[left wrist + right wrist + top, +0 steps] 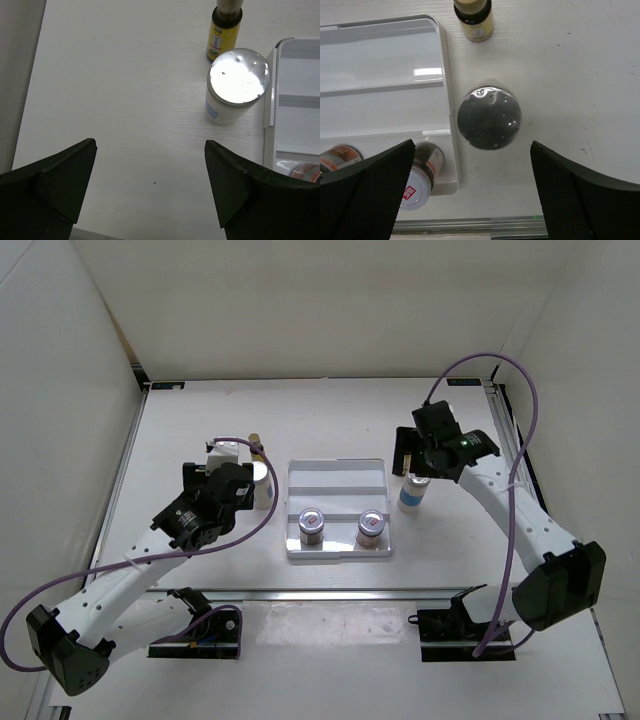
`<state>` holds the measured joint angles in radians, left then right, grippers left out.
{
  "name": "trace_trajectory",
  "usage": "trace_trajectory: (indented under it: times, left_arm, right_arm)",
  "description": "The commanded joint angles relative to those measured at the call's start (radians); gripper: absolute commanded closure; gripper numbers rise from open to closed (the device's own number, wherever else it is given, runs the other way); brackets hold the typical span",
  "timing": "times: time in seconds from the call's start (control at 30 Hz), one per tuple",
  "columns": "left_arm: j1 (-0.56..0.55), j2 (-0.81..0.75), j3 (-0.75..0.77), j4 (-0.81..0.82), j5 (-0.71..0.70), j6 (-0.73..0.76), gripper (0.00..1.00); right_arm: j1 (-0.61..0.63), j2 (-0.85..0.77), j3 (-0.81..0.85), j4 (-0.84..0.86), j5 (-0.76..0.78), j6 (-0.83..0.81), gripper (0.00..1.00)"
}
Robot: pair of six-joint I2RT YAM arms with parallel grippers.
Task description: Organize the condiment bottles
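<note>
The condiment bottles are partly sorted: 2 sit in the stepped tray and 4 stand outside it on the worktop. I judge the step in hand to be picking up the white cylinders, 1 per arm.

The tray lies on the inner side of both claws, and its edge shows beside each. The right white cylinder stands directly under the right claw, just beside the tray's outer wall, with its lid centred in the gap. That claw is spread wide and holds nothing. It looks to need only a straight descent, then a close on the body below the lid.

The left white cylinder is ahead of the left claw, off toward its tray-side finger and not in the gap. This claw also gapes wide and empty, so it would need to shift forward and toward the tray before lowering.

The left yellow bottle and the right yellow bottle each stand just beyond a cylinder, farther from the claw. The 2 short jars sit in the tray's nearest step, 1 close by the right claw's tray-side finger.

All 6 stand upright, long axis vertical, with their caps pointing up toward the claws.
</note>
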<state>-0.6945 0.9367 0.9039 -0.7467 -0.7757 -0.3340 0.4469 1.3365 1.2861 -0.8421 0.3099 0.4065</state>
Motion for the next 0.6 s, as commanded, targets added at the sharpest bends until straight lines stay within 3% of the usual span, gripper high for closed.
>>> trace_trajectory:
  times: [0.0, 0.3, 0.47, 0.57]
  left_arm:
    - [0.006, -0.001, 0.010, 0.017, -0.022, 0.006, 0.00]
    - [0.006, 0.008, 0.010, 0.017, -0.022, 0.006, 0.00]
    - [0.006, 0.017, 0.010, 0.017, -0.031, 0.015, 0.00]
    - [0.006, 0.017, 0.010, 0.017, -0.031, 0.015, 0.00]
  right_arm:
    - [-0.040, 0.033, -0.021, 0.040, -0.023, -0.026, 0.01]
    - [-0.157, 0.125, -0.050, 0.083, -0.138, -0.026, 0.02]
    - [-0.175, 0.145, -0.059, 0.112, -0.209, -0.026, 0.12]
    - [-0.175, 0.145, -0.068, 0.123, -0.223, -0.026, 0.27]
